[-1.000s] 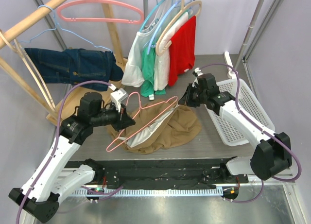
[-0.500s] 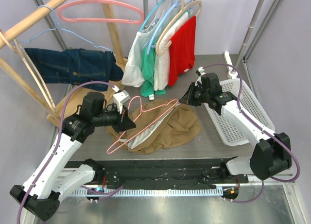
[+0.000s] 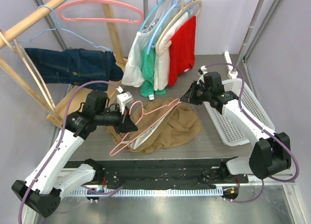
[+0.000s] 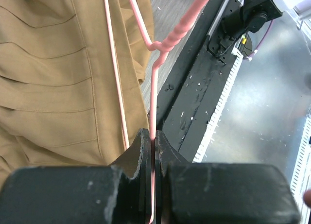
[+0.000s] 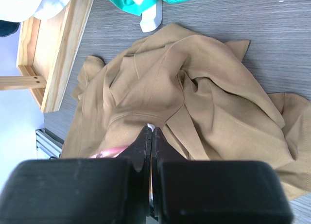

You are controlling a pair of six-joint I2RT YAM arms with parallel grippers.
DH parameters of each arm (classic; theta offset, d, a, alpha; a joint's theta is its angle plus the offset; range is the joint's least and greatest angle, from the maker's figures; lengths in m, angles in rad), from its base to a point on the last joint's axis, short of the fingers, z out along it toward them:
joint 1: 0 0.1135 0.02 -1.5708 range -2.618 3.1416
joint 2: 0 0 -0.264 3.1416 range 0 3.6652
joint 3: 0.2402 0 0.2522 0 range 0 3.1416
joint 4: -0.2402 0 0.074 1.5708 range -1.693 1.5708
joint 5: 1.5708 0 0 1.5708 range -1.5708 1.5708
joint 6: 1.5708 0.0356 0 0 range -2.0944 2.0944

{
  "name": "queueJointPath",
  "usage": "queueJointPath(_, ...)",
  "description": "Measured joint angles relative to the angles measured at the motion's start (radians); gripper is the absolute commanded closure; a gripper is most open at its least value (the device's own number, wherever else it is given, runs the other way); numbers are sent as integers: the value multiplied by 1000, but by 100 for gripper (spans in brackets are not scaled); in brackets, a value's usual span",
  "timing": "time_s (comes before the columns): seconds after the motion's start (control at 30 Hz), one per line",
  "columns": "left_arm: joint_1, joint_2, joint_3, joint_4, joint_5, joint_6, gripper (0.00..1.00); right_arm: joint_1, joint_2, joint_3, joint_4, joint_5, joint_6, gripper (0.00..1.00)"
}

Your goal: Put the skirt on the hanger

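Tan skirt (image 3: 181, 127) lies crumpled on the grey bench (image 3: 214, 136) at frame centre, partly under the pink wire hanger (image 4: 153, 102). Left pincer (image 4: 153, 139) is clamped on the hanger wire. Right pincer (image 5: 151, 132) is closed at the hanger's opposite end; what it grips cannot be told.

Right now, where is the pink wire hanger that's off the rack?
Top view, centre of the table: the pink wire hanger lies slanted across the tan skirt, its wire clamped in the left gripper.
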Motion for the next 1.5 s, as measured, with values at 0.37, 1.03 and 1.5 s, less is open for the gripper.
queueJointPath(0.37, 0, 22, 2, -6, -43, -1, 100, -3, 10, 2, 27, -49, 2, 99)
queueJointPath(1.03, 0, 38, 52, -43, -95, -5, 100, -21, 10, -42, 51, -91, -41, 99)
queueJointPath(1.5, 0, 57, 53, -51, -31, 17, 100, -40, 10, -42, 55, -127, -44, 99)
